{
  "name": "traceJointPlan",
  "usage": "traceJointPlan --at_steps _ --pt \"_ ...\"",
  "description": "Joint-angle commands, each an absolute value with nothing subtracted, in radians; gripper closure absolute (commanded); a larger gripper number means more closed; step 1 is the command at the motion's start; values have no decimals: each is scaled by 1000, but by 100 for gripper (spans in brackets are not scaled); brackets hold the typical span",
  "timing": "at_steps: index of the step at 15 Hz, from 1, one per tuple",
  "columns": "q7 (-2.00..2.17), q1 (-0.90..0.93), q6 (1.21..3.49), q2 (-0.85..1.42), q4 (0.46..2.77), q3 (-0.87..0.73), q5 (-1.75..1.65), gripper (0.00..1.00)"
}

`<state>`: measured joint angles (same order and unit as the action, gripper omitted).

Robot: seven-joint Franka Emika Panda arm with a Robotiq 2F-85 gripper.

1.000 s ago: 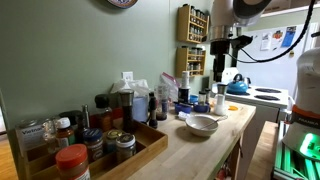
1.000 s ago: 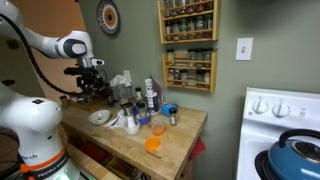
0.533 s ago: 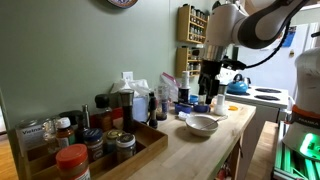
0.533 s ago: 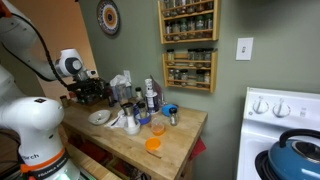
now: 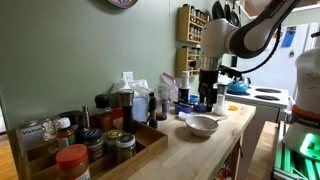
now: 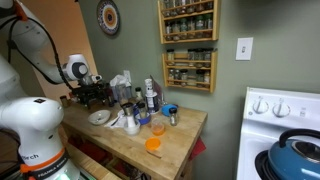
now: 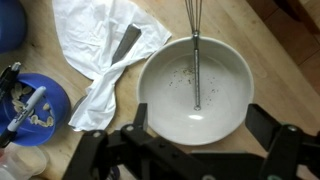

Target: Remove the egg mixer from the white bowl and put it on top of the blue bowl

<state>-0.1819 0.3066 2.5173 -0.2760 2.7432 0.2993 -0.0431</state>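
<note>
The white bowl [image 7: 195, 85] fills the middle of the wrist view and also shows in both exterior views [image 5: 203, 124] [image 6: 100, 117]. The egg mixer [image 7: 195, 60] lies in it, its thin metal handle running from the far rim to the bowl's middle. My gripper [image 7: 198, 125] is open and empty, hanging just above the bowl with one black finger at each side of its near rim; it also shows in both exterior views [image 5: 207, 98] [image 6: 95, 95]. The blue bowl [image 7: 35, 105] sits left of the white bowl with a marker and small items in it.
A crumpled white cloth [image 7: 100, 50] lies between the two bowls. Bottles and jars stand along the wall, with a wooden tray of jars [image 5: 90, 145] nearby. An orange lid lies near the counter's front. A blue kettle [image 5: 237, 85] sits on the stove.
My arm has come down from high above the counter to just over the white bowl. The egg mixer and bowls have not moved.
</note>
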Motion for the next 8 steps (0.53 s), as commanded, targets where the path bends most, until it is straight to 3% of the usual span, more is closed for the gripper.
traceJointPlan --at_steps 1,3,4,8 --pt "-204 342 2576 -205 2743 277 -5 7" --pt "-193 342 2626 -176 2743 280 -4 34" --pt "-181 334 2653 -160 2743 283 -17 42" --pt "-143 286 2721 -98 2744 282 -102 57"
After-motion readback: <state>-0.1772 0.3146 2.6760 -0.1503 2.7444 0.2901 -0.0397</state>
